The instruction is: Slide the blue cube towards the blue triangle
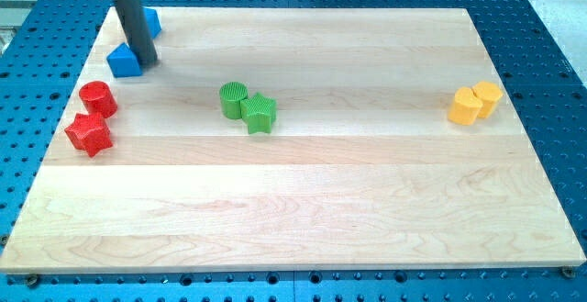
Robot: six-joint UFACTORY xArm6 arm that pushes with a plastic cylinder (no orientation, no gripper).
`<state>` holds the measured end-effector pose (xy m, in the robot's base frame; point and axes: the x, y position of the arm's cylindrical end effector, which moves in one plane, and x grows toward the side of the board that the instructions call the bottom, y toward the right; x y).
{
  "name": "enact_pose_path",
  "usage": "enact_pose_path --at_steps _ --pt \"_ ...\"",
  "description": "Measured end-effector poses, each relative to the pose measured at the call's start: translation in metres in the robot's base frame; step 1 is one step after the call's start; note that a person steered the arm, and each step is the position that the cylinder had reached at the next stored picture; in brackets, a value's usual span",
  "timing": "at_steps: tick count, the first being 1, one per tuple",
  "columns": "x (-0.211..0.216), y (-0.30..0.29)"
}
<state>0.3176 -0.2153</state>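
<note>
The blue triangle [124,61] sits near the board's top left corner. The blue cube [152,22] lies just above and to its right, partly hidden behind my rod. My tip [148,63] rests on the board right against the triangle's right side, below the cube. The dark rod rises from the tip up and left out of the view's top.
A red cylinder [97,98] and a red star [89,133] sit at the left edge, below the triangle. A green cylinder [234,99] and green star [260,113] touch near the middle. Two yellow blocks [475,103] sit at the right. The wooden board [303,201] lies on a blue perforated table.
</note>
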Motion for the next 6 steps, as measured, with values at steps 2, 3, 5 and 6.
enact_pose_path --at_steps 2,3,5,6 --pt "-0.045 0.036" --pt "-0.123 0.056" --pt "-0.085 -0.014" --pt "-0.084 -0.003"
